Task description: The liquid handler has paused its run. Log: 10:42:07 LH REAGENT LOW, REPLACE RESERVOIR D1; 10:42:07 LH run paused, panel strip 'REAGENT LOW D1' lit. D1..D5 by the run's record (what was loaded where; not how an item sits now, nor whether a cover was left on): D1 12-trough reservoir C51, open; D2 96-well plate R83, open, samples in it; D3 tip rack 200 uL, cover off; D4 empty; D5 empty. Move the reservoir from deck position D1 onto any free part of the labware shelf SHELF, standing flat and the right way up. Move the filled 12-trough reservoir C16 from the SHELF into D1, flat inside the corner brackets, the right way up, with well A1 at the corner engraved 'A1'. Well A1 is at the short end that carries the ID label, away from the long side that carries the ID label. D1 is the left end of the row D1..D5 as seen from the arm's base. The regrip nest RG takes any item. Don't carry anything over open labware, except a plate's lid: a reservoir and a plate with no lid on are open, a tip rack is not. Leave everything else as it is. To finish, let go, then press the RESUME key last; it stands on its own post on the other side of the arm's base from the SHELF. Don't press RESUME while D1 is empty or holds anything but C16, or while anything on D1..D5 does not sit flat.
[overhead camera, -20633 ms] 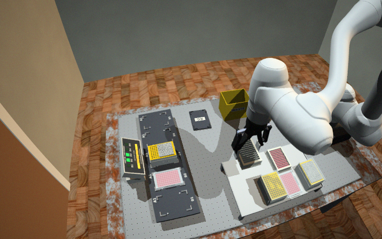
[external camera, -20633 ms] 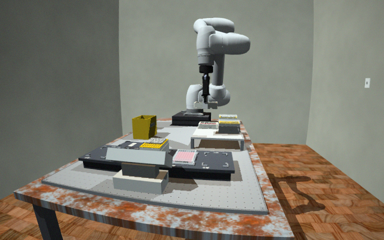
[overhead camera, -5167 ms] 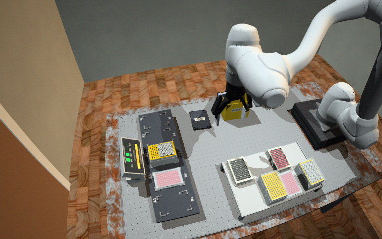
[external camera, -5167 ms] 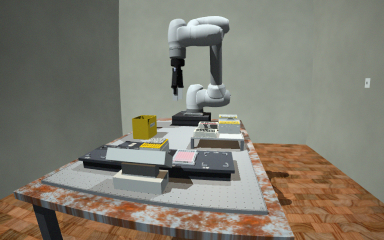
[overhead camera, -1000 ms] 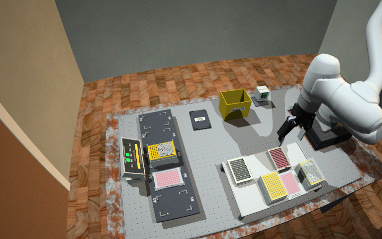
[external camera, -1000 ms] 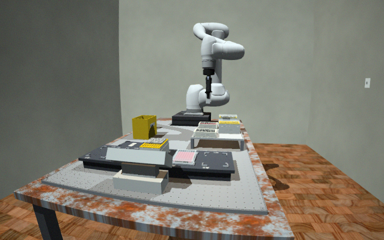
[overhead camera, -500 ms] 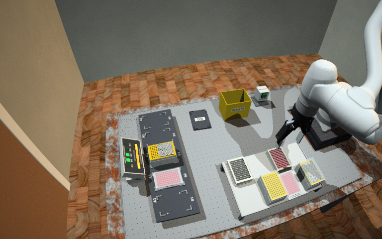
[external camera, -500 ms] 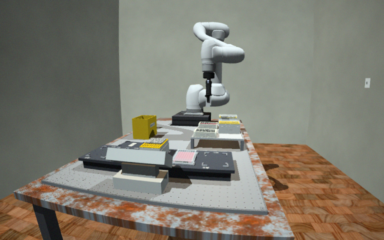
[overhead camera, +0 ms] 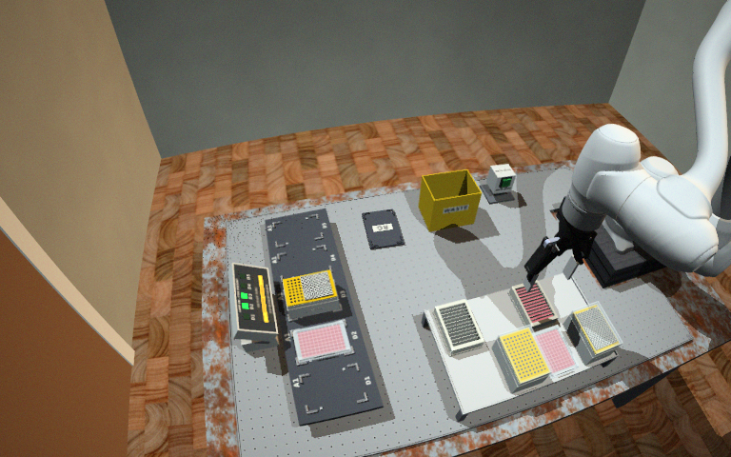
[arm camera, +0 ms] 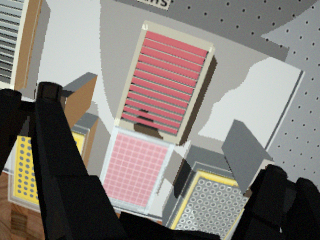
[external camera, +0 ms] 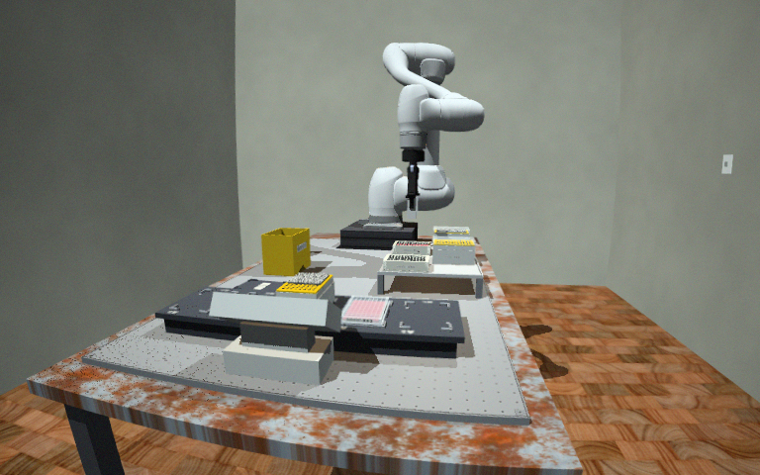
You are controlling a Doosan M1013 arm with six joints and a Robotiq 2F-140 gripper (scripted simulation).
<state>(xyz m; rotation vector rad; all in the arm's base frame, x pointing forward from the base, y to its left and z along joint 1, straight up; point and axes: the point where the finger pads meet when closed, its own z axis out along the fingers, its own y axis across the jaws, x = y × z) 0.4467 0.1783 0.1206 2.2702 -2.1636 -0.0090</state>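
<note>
My gripper [overhead camera: 549, 276] [external camera: 412, 213] [arm camera: 162, 112] is open and empty, with its fingertips above the shelf. Below it, a cream reservoir with red-filled troughs [overhead camera: 533, 304] [external camera: 412, 246] [arm camera: 167, 82] lies flat on the shelf [overhead camera: 474, 387] [arm camera: 70, 50]. A second cream reservoir with dark, empty-looking troughs [overhead camera: 458, 327] [external camera: 406, 263] [arm camera: 7, 45] lies flat at the shelf's deck-side end. I cannot read either ID label. Deck position D1 [overhead camera: 336, 385] [external camera: 428, 316] holds nothing between its corner brackets. The RESUME key [overhead camera: 505, 182] stands on its post, beyond the waste bin.
A pink plate [overhead camera: 555, 349] [arm camera: 135, 170], a yellow tip rack [overhead camera: 522, 355] [arm camera: 25, 170] and a covered tip rack [overhead camera: 598, 328] [arm camera: 212, 202] stand close to the red reservoir. An open plate [overhead camera: 322, 342] is on D2, a tip rack [overhead camera: 309, 288] on D3. Nest RG [overhead camera: 383, 239] is empty.
</note>
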